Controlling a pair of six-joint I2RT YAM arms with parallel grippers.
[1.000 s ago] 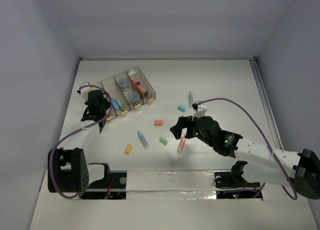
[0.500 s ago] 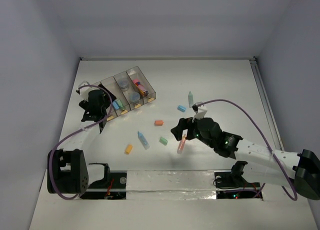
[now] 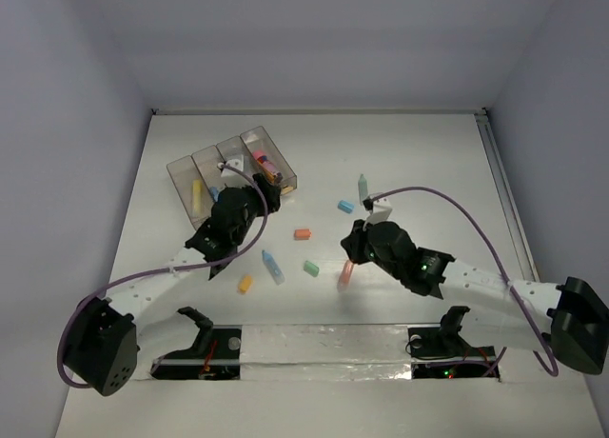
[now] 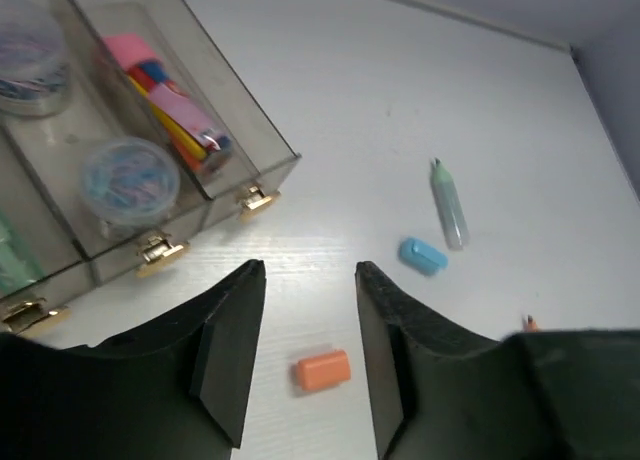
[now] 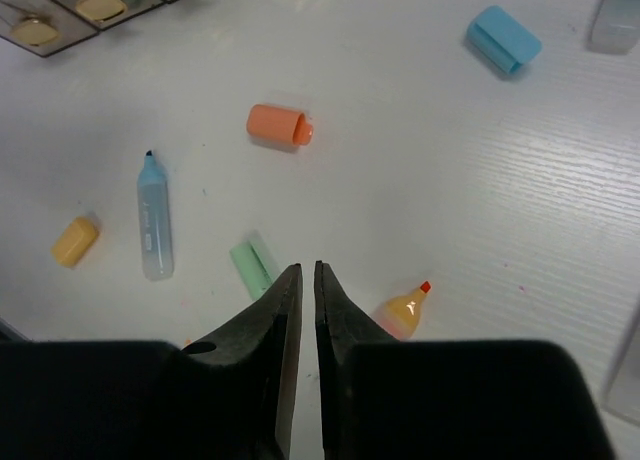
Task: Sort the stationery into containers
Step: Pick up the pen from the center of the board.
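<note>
1. The left gripper [image 4: 308, 280] hangs over the white table [image 3: 409, 152], just off the latched end of the smoky tray [image 4: 250, 160]; its jaws stand apart with nothing between them, and an orange cap [image 4: 322, 370] lies on the table below the gap
2. The right gripper [image 5: 308, 280] sits low over the middle of the table, its fingers drawn together to a thin slit and holding nothing; an orange-tipped marker [image 5: 405, 308] lies just beside one finger and a green cap [image 5: 255, 265] just beside the other
3. Inside the tray, pink and yellow pieces [image 4: 165, 100] fill the outermost compartment on the right, two round pots [image 4: 130, 175] sit in the compartment next to it, and a yellow stick [image 3: 197, 195] lies in the far-left one
4. Loose on the table, well apart from the tray: a blue marker [image 5: 154, 225] with a yellow cap [image 5: 75, 240] near it, and farther back a blue cap [image 4: 424, 255] close to a pale green marker [image 4: 448, 202]
</note>
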